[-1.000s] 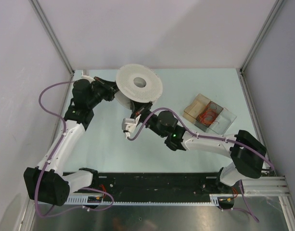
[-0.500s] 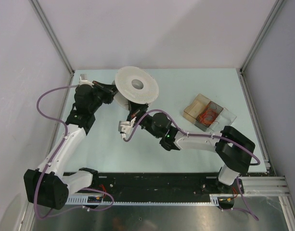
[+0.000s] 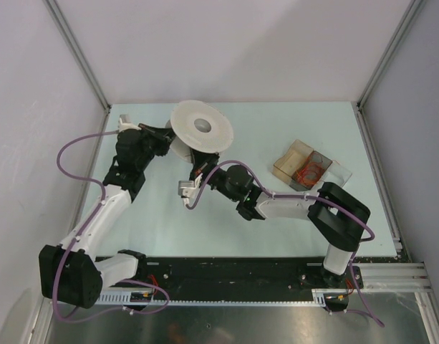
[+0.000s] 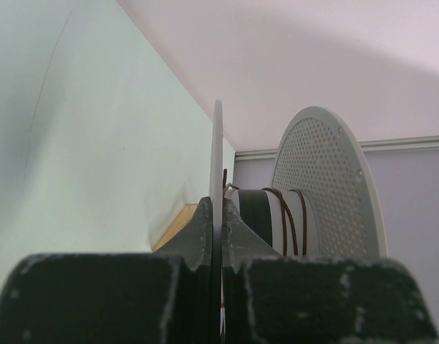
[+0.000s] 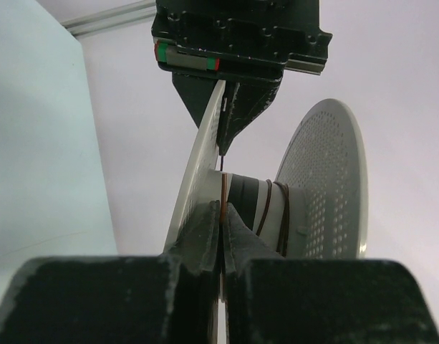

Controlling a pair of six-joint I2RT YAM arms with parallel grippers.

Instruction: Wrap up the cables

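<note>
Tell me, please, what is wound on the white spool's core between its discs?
A few turns of thin brown wire circle the white core of the spool. The core's far side is hidden, so the total cannot be told.

No legible txt, labels or nos. anywhere.

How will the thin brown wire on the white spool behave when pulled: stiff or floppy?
Probably floppy: the wire bends tightly around the spool hub. Likely light, since it looks thread-thin. It may slip sideways: its turns sit unevenly spaced.
</note>
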